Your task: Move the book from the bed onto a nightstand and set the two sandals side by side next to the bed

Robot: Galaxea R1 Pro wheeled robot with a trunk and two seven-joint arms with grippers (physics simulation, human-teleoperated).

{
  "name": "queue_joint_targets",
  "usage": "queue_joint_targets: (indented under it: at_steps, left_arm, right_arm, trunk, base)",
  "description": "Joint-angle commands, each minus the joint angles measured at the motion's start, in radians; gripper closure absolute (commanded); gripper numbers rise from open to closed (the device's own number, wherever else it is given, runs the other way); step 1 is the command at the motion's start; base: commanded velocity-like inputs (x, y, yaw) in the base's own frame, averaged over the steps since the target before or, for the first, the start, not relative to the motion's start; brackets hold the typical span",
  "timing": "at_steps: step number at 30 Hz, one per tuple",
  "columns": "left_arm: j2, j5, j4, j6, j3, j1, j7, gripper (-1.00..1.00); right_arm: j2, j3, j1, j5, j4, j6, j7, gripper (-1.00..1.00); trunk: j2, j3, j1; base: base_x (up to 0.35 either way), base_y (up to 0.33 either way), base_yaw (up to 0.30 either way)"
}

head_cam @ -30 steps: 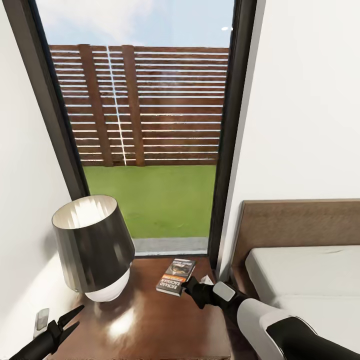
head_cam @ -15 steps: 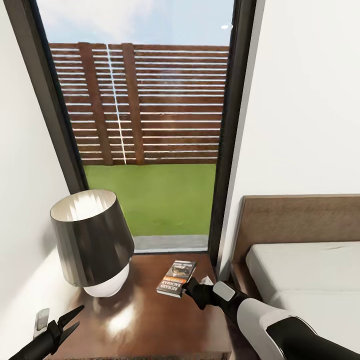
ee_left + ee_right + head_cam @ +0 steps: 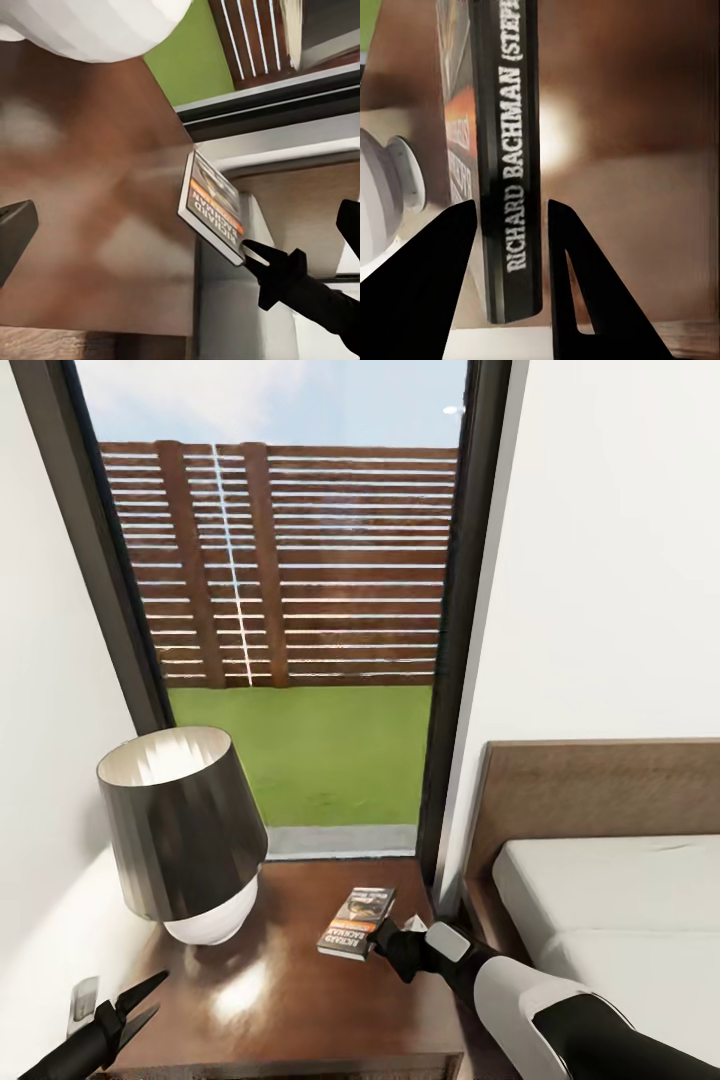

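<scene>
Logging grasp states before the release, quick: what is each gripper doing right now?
Left gripper: open, holding nothing, low beside the nightstand.
Right gripper: closed on the book, fingers either side of its spine, over the nightstand.

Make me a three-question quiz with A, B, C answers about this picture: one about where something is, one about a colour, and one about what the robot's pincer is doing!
1. Where is the lamp?
A. on the bed
B. on the nightstand
C. on the grass

2. What colour is the band on the book cover?
A. orange
B. pink
C. purple

3. What is the right pincer doing?
A. hanging open, far from everything
B. gripping the lamp
C. holding the book by its edge

Answers:
1. B, the lamp's white base stands on the dark wooden top beside the window.
2. A, an orange stripe crosses the cover.
3. C, the right wrist view shows the spine between both fingers.
</scene>
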State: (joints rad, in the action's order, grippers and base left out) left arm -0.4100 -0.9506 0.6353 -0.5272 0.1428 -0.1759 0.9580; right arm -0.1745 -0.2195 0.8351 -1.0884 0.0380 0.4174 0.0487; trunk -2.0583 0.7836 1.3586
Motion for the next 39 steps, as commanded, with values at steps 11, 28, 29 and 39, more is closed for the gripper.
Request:
queue_joint_targets:
  at_steps: [11, 28, 29, 39]
  left_arm:
    - [0.0, -0.007, 0.0, -0.007, 0.0, 0.0, 0.001, -1.0]
    - [0.0, -0.004, -0.001, -0.007, -0.001, 0.0, 0.0, -1.0]
    - [0.0, -0.004, -0.001, -0.007, -0.001, 0.0, 0.0, -1.0]
    - [0.0, -0.003, -0.001, -0.007, -0.001, 0.0, -0.001, -1.0]
  right_arm:
    - [0.0, -0.006, 0.001, -0.005, 0.0, 0.003, -0.007, 1.0]
    - [0.0, -0.006, 0.001, -0.007, 0.0, 0.003, -0.007, 1.0]
    - [0.0, -0.006, 0.001, -0.007, 0.0, 0.003, -0.007, 1.0]
    - [0.0, -0.006, 0.001, -0.007, 0.0, 0.003, -0.007, 1.0]
  trunk:
    - [-0.078, 0.035, 0.042]
    - [-0.106, 0.048, 0.057]
    - [-0.106, 0.048, 0.057]
    - [-0.134, 0.061, 0.073]
  base:
    - [0.0, 0.0, 0.0]
    - [0.0, 0.0, 0.0]
    - [0.0, 0.0, 0.0]
    - [0.0, 0.0, 0.0]
